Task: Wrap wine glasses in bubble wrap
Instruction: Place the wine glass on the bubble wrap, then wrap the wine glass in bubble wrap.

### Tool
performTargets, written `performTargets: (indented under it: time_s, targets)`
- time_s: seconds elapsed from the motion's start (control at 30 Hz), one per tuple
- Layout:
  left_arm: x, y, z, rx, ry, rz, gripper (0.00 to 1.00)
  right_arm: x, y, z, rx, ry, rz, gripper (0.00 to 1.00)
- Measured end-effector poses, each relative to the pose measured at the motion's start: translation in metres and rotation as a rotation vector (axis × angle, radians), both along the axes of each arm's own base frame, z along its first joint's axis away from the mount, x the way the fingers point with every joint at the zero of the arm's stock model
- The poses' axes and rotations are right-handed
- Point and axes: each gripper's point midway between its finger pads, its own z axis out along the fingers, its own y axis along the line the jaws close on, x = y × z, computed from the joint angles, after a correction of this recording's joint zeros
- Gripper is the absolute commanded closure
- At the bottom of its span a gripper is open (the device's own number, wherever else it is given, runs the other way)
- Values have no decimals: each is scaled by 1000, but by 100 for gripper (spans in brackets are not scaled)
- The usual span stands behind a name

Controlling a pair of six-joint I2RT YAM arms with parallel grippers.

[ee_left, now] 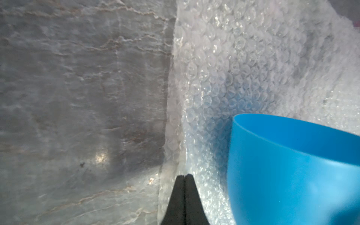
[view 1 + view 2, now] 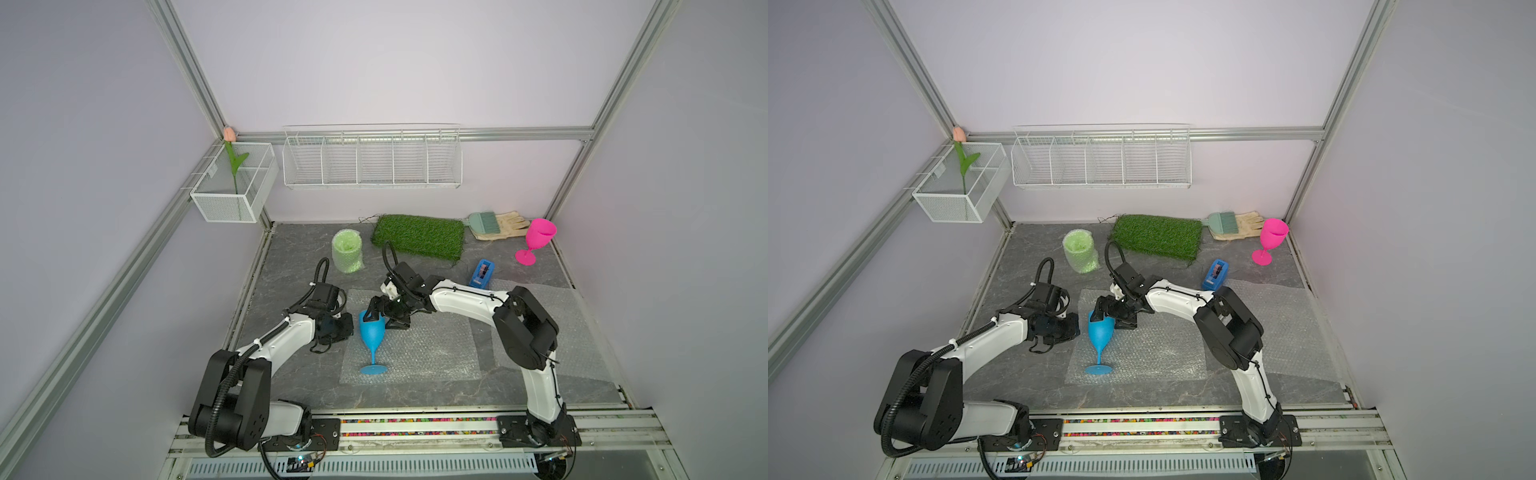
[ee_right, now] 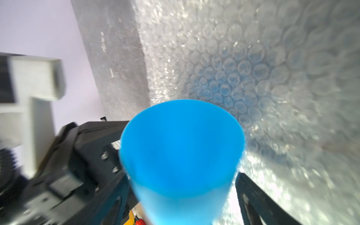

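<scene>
A sky-blue wine glass (image 2: 372, 332) (image 2: 1099, 332) lies on its side on a flat sheet of bubble wrap (image 2: 428, 353) (image 2: 1154, 353). My right gripper (image 2: 384, 318) (image 3: 182, 175) is open around its bowl (image 3: 183, 146), with a gap showing at one finger (image 3: 253, 194). My left gripper (image 2: 351, 330) (image 1: 184, 176) is low at the sheet's left edge (image 1: 171, 116), shut on the film beside the bowl (image 1: 292, 165). A lime-green glass rolled in bubble wrap (image 2: 347, 251) stands at the back. A pink glass (image 2: 538, 237) stands bare at the back right.
A second bubble wrap sheet (image 2: 561, 324) lies under my right arm. A blue tape dispenser (image 2: 482, 274), a grass mat (image 2: 419, 237), and a glove with a brush (image 2: 498, 224) sit further back. A wire rack (image 2: 372, 160) and a mesh box (image 2: 232, 183) hang on the walls.
</scene>
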Motion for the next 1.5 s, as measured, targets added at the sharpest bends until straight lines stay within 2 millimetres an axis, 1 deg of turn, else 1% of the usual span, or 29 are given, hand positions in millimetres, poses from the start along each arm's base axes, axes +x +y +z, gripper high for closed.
performTargets:
  time_s: [0.2, 0.23, 0.3, 0.33, 0.4, 0.43, 0.5, 0.57, 0.63, 0.73, 0.83, 0.93, 1.03, 1.2, 1.27, 1.33, 1.43, 1.5]
  targets:
    - [0, -1, 7, -4, 1, -8, 100, 6, -11, 44, 43, -65, -13, 11]
    - [0, -1, 8, -5, 1, -9, 100, 6, -13, 48, 45, -74, -16, 10]
    - [2, -4, 13, -14, -4, -15, 100, 6, -19, 55, 47, -93, -20, 1]
    - [3, -5, 16, -22, -10, -18, 100, 5, -23, 56, 45, -98, -20, 6]
    - [6, -9, 24, -44, -25, -26, 100, 2, -31, 50, 32, -94, -19, 21]
    - [7, -11, 27, -53, -32, -31, 100, -1, -34, 44, 22, -87, -20, 26]
    - [9, -15, 33, -66, -39, -40, 100, -7, -44, 25, -15, -65, -18, 41]
    - [11, -18, 38, -72, -44, -48, 100, -13, -53, 9, -57, -46, -20, 54]
    - [11, -22, 42, -73, -48, -62, 100, -17, -62, -4, -91, -37, -21, 62]
    - [12, -30, 51, -78, -59, -88, 100, -19, -68, -17, -119, -34, -19, 68]
    - [11, -42, 61, -85, -74, -124, 100, -20, -68, -29, -120, -29, -17, 72]
    - [10, -58, 72, -105, -88, -160, 100, -21, -68, -41, -119, -24, -15, 73]
    - [9, -73, 77, -117, -90, -190, 100, -21, -67, -48, -108, -24, -16, 74]
    - [7, -97, 76, -126, -67, -228, 100, -17, -68, -52, -65, -30, -31, 74]
    - [5, -105, 73, -128, -56, -241, 100, -15, -73, -55, -53, -24, -46, 74]
    - [3, -114, 68, -133, -41, -253, 100, -13, -83, -58, -51, -13, -66, 72]
    - [1, -127, 61, -140, -25, -271, 100, -8, -100, -53, -29, -11, -105, 68]
    - [2, -137, 63, -155, -29, -284, 100, 0, -106, -39, 6, -25, -129, 65]
